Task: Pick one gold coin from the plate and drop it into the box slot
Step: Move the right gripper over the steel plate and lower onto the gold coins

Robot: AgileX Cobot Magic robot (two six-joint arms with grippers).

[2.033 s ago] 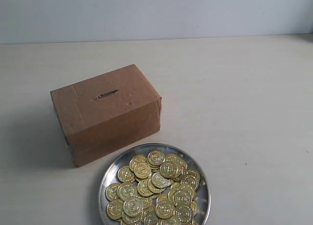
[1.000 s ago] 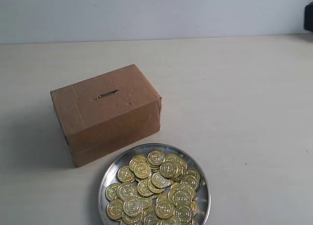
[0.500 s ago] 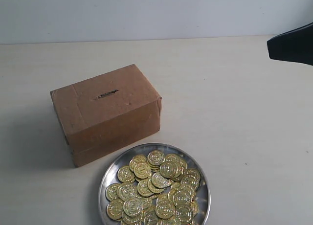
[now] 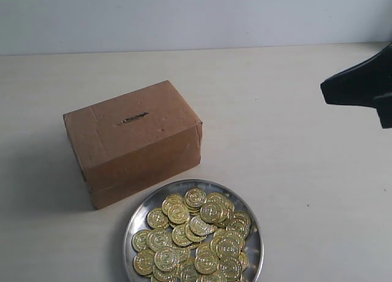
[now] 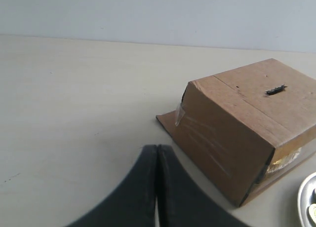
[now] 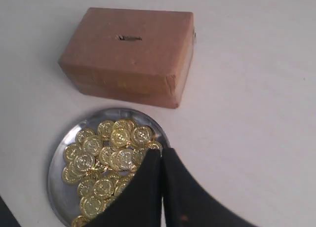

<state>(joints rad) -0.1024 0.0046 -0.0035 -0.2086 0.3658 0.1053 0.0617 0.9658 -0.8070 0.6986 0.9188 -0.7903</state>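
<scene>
A round silver plate [image 4: 136, 217] [image 6: 58, 149] heaped with gold coins [image 4: 196, 236] [image 6: 111, 155] sits at the table's front. Just behind it stands the brown cardboard box [image 4: 131, 141] [image 5: 237, 133] [image 6: 131, 56], its dark slot [image 4: 133, 118] [image 5: 275, 90] [image 6: 128, 38] on top. My right gripper [image 4: 331, 92] [image 6: 162, 150] hangs shut and empty above the table, right of the box and plate; in its wrist view the tips lie over the plate's rim. My left gripper [image 5: 157, 148] is shut with nothing in it, to the left of the box, out of the exterior view.
A pale wall [image 4: 196, 15] runs along the back of the cream table [image 4: 294, 171]. A small cardboard flap [image 5: 168, 121] sticks out at the foot of the box on the left gripper's side.
The right arm has come in from the right edge of the exterior view, moving leftward and lower. Box, plate and coins have not moved.
</scene>
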